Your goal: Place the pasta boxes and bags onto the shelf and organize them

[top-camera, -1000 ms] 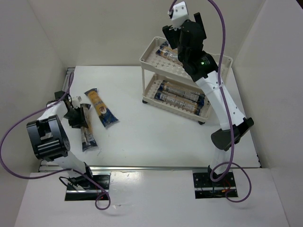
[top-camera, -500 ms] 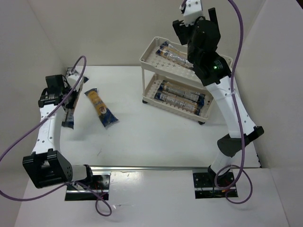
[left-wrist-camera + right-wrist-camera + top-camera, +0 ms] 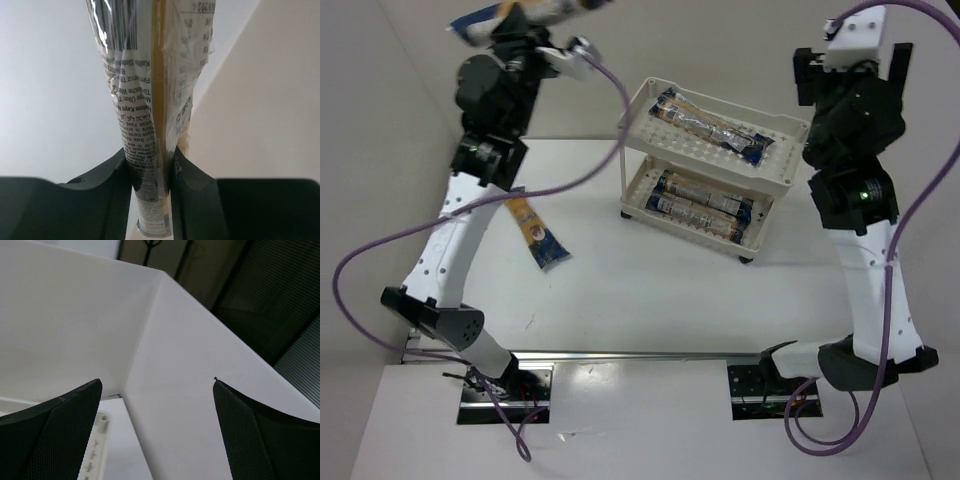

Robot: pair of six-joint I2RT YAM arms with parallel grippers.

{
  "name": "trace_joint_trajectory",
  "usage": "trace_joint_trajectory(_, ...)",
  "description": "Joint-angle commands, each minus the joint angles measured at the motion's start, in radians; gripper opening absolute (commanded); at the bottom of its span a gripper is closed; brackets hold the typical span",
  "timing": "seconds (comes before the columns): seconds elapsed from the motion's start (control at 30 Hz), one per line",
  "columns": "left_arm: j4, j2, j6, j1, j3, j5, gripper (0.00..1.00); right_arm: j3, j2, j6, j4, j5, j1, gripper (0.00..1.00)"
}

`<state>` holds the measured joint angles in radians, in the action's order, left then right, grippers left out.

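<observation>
My left gripper (image 3: 523, 22) is raised high at the back left and is shut on a pasta packet (image 3: 490, 14). In the left wrist view the packet (image 3: 145, 100) stands clamped between my fingertips (image 3: 150, 165), printed label facing the camera. The cream-white shelf (image 3: 638, 112) stands at the back right. One packet (image 3: 710, 122) lies on its top tier and two packets (image 3: 705, 190) lie on the lower tier. Another packet (image 3: 535, 232) lies on the table at the left. My right gripper (image 3: 850, 62) is open and empty, raised to the right of the shelf; it is also open in the right wrist view (image 3: 157, 390).
White walls enclose the table on the left, back and right. The right wrist view shows the back right wall corner and a strip of the shelf's rim (image 3: 97, 450). The purple cables (image 3: 380, 250) hang from both arms.
My left arm has lifted a packet from the left of the table to high above it. My right arm has drawn back to the right from the shelf's top tier, where a packet lies.
</observation>
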<state>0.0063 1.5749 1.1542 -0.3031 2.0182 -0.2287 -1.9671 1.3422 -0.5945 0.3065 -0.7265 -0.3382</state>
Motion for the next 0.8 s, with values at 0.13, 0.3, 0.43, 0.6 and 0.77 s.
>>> trace_joint_trajectory(0.13,0.262,0.128,0.403,-0.311,0.030,0.227,0.00,0.140,-0.211,0.111,0.023,0.082,0.177,0.96)
trace_joint_trajectory(0.3,0.209,0.246,0.357,-0.433,0.129,0.238,0.00,0.235,-0.319,0.125,0.034,0.124,0.272,0.96)
trace_joint_trajectory(0.43,0.251,0.267,0.343,-0.502,0.068,0.259,0.00,0.296,-0.399,0.144,0.043,0.154,0.313,0.96)
trace_joint_trajectory(0.6,0.196,0.342,0.286,-0.550,0.151,0.233,0.00,0.320,-0.436,0.154,0.065,0.185,0.337,0.96)
trace_joint_trajectory(0.77,0.147,0.366,0.266,-0.550,0.180,0.198,0.00,0.301,-0.436,0.173,0.111,0.248,0.337,0.96)
